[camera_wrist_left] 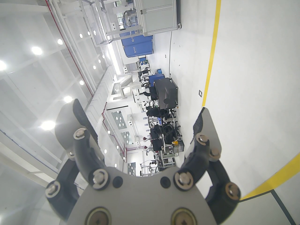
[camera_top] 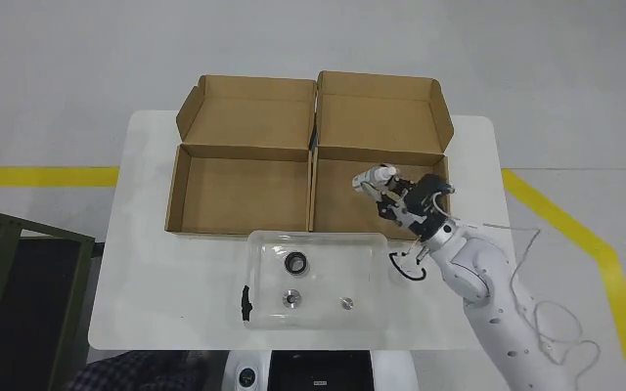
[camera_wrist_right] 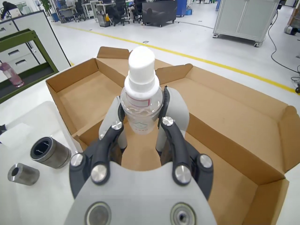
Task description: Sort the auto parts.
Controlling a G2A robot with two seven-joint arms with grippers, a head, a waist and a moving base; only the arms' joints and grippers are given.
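While the spray bottle sits clamped in my right hand, I see it right of centre in the top view, over the right cardboard box. Lower in frame, the clear tray on the table holds three metal parts. My left hand hangs with fingers apart.

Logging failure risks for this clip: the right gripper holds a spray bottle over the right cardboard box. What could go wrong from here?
1. The right gripper pinches the spray bottle on its smooth clear body, with the capped end sticking out well beyond the grip, so the bottle might slip or tilt.
2. The gripper sits close to the near wall of the right cardboard box. Lowering from here could catch that wall and shove the box.
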